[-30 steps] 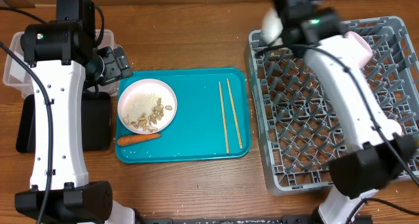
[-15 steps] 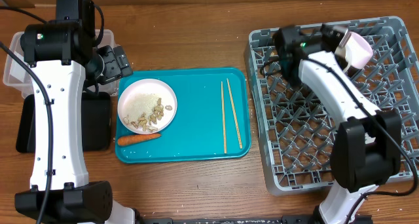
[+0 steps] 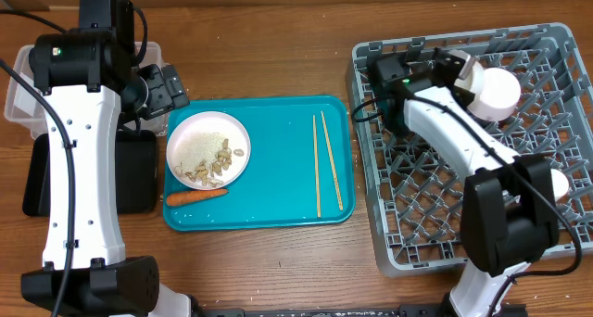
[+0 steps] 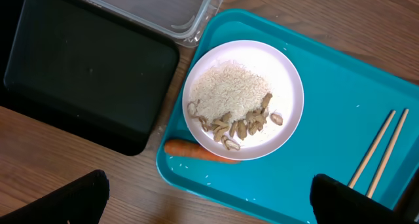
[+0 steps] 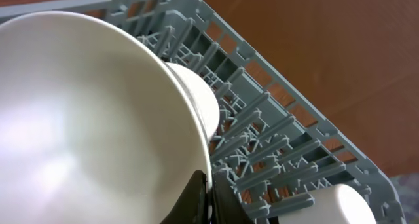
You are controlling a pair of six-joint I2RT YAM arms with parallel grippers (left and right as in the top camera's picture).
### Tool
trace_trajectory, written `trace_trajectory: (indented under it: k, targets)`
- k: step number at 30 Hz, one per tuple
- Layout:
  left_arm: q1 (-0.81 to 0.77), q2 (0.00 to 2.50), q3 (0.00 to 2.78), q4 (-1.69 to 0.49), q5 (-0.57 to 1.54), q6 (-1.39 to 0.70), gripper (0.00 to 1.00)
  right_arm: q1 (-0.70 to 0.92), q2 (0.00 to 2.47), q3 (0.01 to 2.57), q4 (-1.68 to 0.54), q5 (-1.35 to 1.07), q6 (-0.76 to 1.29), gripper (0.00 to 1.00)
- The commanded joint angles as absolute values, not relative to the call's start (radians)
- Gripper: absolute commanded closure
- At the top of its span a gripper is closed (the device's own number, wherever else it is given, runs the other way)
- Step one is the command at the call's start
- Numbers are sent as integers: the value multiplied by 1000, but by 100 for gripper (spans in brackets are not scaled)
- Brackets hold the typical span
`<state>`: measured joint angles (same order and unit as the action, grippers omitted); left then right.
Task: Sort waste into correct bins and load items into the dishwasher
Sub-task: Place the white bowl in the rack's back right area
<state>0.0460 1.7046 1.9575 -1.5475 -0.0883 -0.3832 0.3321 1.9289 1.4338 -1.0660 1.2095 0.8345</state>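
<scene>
Over the far end of the dish rack [image 3: 417,215]: right end effector [image 5: 207,196] clamped on the rim of a white bowl [image 3: 494,90], bowl tilted above the pegs. Left end effector [image 4: 209,201] spread wide, empty, above plate [image 4: 242,99] of rice [image 4: 226,90] on teal tray [image 3: 278,196]. Carrot [image 3: 196,196] just beside plate; chopsticks [image 3: 324,159] toward the tray's right.

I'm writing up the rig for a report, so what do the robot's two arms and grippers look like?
Both have smooth white link shells and chunky black joints. The left arm and the right arm each show a small green light, with thin black cables running alongside. The left gripper is black; the right gripper looks dark too.
</scene>
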Motion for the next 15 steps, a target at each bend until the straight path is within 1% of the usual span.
trace_trajectory:
  k: [1,9,12,15]
  targets:
    - [46,1713,1966,-1544,-77,-382,0,344,1926,1411,-1078,1190,807,96]
    - [46,1713,1966,-1544,-77,-382,0,300,1921,1416,-1092,1511,804,96]
    - [46,1713,1966,-1544,-77,-382,0,279,1918,1415,-1089,1506,804,96]
    - [46,1713,1966,-1544,-77,-382,0,265,1918,1415,-1089,1424,805,96]
